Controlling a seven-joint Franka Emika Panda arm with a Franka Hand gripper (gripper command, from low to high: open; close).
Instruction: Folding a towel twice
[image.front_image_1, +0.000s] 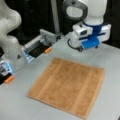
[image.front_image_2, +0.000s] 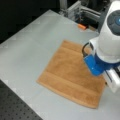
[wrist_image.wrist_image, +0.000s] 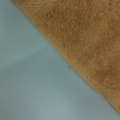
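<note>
1. I see the towel (image.front_image_1: 68, 86) lying flat and unfolded on the grey table (image.front_image_1: 20, 105) in both front views; no fold made yet.
2. The gripper (image.front_image_1: 90, 45) sits above the towel's far edge, holding nothing; its fingers are fully open.
3. My judgement: soft, light, limp terry, so take a corner or edge.

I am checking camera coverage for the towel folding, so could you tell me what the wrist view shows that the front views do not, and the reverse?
Only the wrist view shows, close up, the fuzzy pile of the towel along one edge, running diagonally against the table; no gripper appears there.

Only the front views show the whole towel, lying flat and unfolded, with the gripper above its far edge, holding nothing, and an orange tab beyond.

Both share towel and grey table.
</note>
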